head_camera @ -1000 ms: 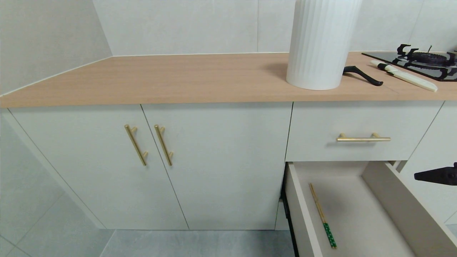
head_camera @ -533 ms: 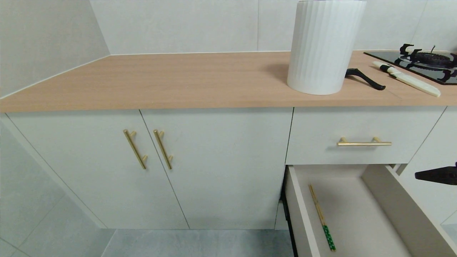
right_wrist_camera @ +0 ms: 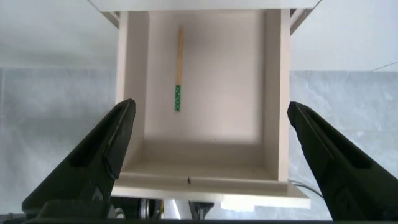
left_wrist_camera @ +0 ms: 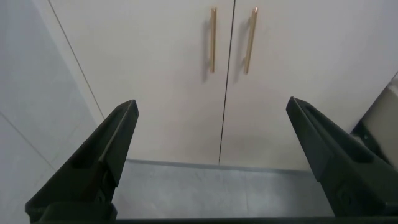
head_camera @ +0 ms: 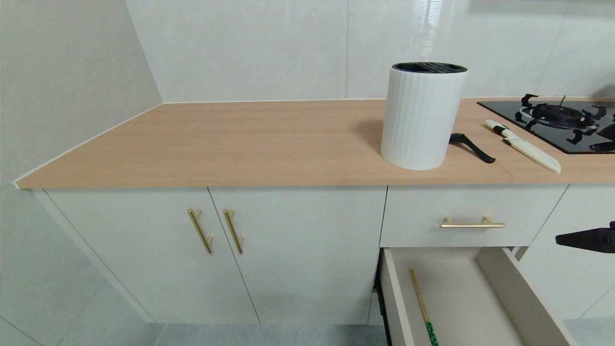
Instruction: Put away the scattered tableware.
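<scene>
**Fetching the next piece from the counter**

Spread wide and empty, the right gripper [right_wrist_camera: 211, 104] hangs over the open white drawer [right_wrist_camera: 277, 93]; the left gripper [left_wrist_camera: 211, 106], its jaws just as far apart and holding nothing, faces the pale cupboard doors with slim brass bar handles [left_wrist_camera: 212, 38], low near the grey floor.

A pair of wooden chopsticks with green patterned ends [right_wrist_camera: 178, 68] lies lengthwise in the drawer, near the wall on the robot's left. Two pieces wait on the light wooden countertop [head_camera: 240, 144]: a white-bladed knife with a dark-banded handle [head_camera: 523, 146], between the tall white ribbed holder [head_camera: 418, 120] and the black glass hob [head_camera: 552, 120], and a black curved utensil handle [head_camera: 473, 148] just beside the holder, partly hidden by it.

The right arm looks better placed. It should rise clear of the counter edge before going forward. It should then come down on the knife from above, with the jaws across the handle rather than the blade; the knife lies flat, so the fingertips must nearly touch the wood. The arm should stay well off the holder, which could tip, and lay the knife beside the chopsticks.
</scene>
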### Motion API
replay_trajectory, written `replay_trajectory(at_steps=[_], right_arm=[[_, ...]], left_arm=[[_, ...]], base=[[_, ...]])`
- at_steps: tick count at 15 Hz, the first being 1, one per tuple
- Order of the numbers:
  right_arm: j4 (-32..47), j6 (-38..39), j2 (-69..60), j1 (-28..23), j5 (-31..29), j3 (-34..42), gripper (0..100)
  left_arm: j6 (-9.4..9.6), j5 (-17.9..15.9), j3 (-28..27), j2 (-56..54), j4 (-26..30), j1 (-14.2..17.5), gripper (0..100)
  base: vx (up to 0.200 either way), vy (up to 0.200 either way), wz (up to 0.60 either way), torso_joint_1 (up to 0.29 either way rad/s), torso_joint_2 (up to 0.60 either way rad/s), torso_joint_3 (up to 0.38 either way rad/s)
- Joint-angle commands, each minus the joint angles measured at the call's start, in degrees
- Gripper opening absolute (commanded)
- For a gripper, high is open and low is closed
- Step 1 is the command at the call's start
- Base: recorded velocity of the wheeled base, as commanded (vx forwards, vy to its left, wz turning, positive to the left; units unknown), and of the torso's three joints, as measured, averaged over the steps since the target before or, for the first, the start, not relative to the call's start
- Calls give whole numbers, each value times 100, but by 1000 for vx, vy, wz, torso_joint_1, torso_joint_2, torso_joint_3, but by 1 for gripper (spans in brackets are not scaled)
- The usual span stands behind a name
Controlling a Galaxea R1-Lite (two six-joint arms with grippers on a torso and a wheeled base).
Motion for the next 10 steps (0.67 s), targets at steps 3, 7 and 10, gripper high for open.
replay_trajectory(at_steps=[3, 7, 10], right_arm=[[-357, -349, 114, -13, 119, 20, 100], [-1517, -666, 1511, -40, 540, -586, 100], [-1851, -1184, 2548, -101, 1006, -1149, 100]], left_arm=[[-1, 2, 0, 9, -6, -4, 100], [-1, 2, 0, 9, -6, 4, 100], [-1, 2, 0, 9, -6, 4, 100]], base=[[0, 0, 0, 190, -481, -295], [0, 0, 0, 201, -489, -290], [0, 0, 0, 93, -209, -116]])
